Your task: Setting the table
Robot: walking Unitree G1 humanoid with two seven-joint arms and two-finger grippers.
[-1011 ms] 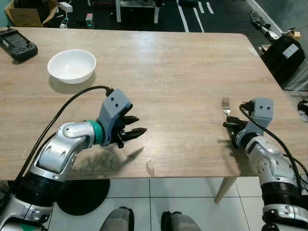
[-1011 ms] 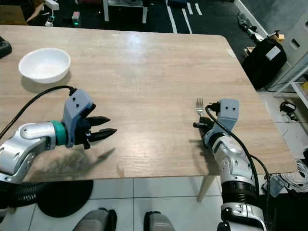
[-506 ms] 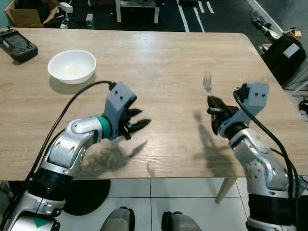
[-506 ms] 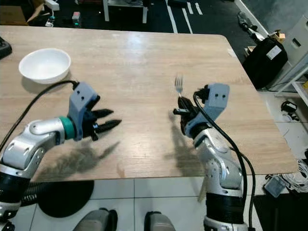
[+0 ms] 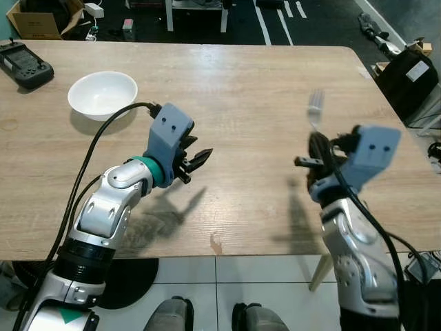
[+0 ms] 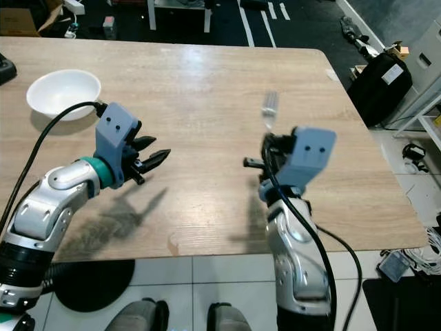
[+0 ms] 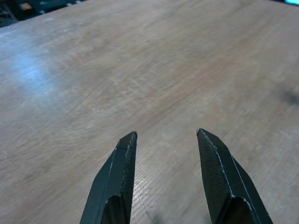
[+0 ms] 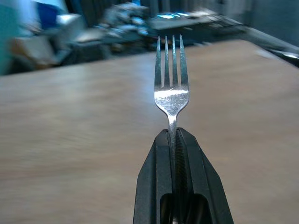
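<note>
My right gripper [image 5: 319, 146] is shut on a silver fork [image 5: 315, 107] and holds it raised above the right half of the wooden table [image 5: 248, 89], tines pointing away from me. In the right wrist view the fork [image 8: 171, 84] stands straight out from between the closed fingers [image 8: 159, 177]. My left gripper [image 5: 198, 158] hovers over the table's middle-left with its fingers [image 7: 117, 177] open and nothing between them. A white bowl [image 5: 103, 94] sits on the table at the far left, beyond the left gripper.
A black device [image 5: 24, 63] lies at the table's far left corner. A black bag [image 5: 411, 83] stands on the floor past the right edge. A cardboard box [image 5: 41, 17] and table legs [image 5: 196, 14] are beyond the far edge. The table's front edge runs just before my arms.
My right gripper has lifted the fork off the table and raised it higher. The left gripper has moved slightly forward and up, still open.
</note>
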